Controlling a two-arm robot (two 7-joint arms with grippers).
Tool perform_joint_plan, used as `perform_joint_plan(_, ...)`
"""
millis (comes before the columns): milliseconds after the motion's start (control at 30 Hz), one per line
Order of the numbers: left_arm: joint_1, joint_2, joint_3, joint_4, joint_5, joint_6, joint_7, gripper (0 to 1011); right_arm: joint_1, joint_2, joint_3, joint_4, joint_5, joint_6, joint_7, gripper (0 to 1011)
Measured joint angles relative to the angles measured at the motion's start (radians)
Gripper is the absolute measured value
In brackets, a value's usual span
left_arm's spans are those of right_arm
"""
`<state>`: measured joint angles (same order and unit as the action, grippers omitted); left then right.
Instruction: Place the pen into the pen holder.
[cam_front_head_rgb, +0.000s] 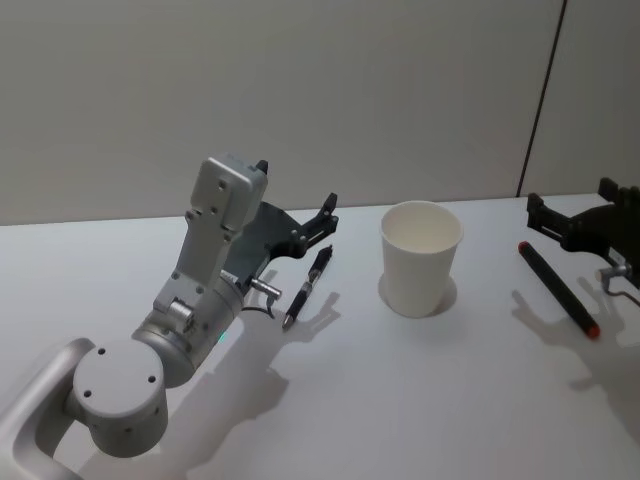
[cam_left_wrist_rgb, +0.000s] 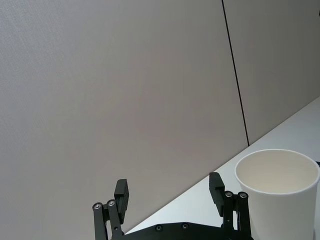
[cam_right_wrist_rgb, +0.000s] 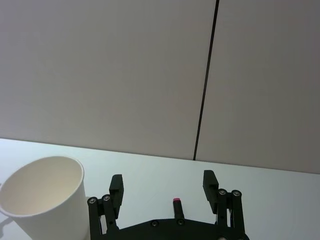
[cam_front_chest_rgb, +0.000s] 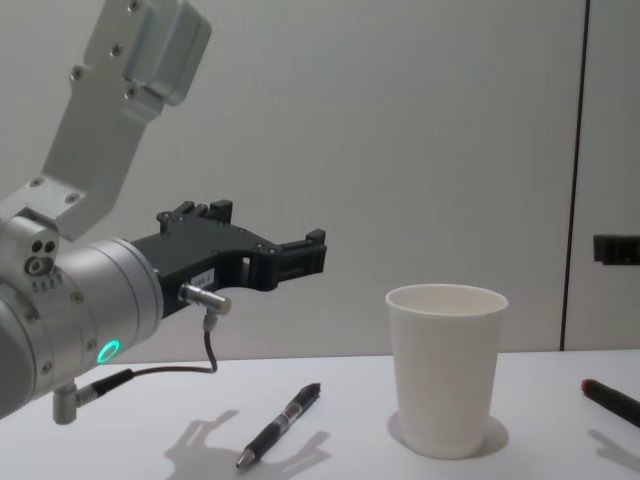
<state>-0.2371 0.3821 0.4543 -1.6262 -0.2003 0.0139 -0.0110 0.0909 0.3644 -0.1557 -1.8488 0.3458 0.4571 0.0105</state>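
Note:
A black pen (cam_front_head_rgb: 307, 287) lies flat on the white table, left of the pen holder (cam_front_head_rgb: 421, 257), a white paper cup standing upright and holding nothing. My left gripper (cam_front_head_rgb: 328, 213) hangs in the air above the pen's far end, open, with nothing between its fingers (cam_left_wrist_rgb: 122, 195). From the side, the left gripper (cam_front_chest_rgb: 312, 250) is well clear of the pen (cam_front_chest_rgb: 280, 425) and level with the cup's rim (cam_front_chest_rgb: 445, 295). My right gripper (cam_front_head_rgb: 570, 200) is at the table's right edge, open, its fingers (cam_right_wrist_rgb: 209, 184) empty.
A black marker with a red tip (cam_front_head_rgb: 557, 288) lies on the table right of the cup, just beside the right gripper. A grey wall (cam_front_head_rgb: 300, 90) stands close behind the table. Bare tabletop (cam_front_head_rgb: 400, 400) stretches in front of the cup.

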Motion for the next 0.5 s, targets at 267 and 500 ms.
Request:
perform_joint_plan(267, 0.000, 0.000, 0.000, 0.000, 0.000, 0.000, 0.000, 1001, 0.066, -0.018, -0.018, 0.072, -0.042, 0.052, 0.054, 1002)
perform_joint_plan(500, 0.000, 0.000, 0.000, 0.000, 0.000, 0.000, 0.000, 1001, 0.117, -0.034, -0.037, 0.153, -0.104, 0.066, 0.101, 1002)
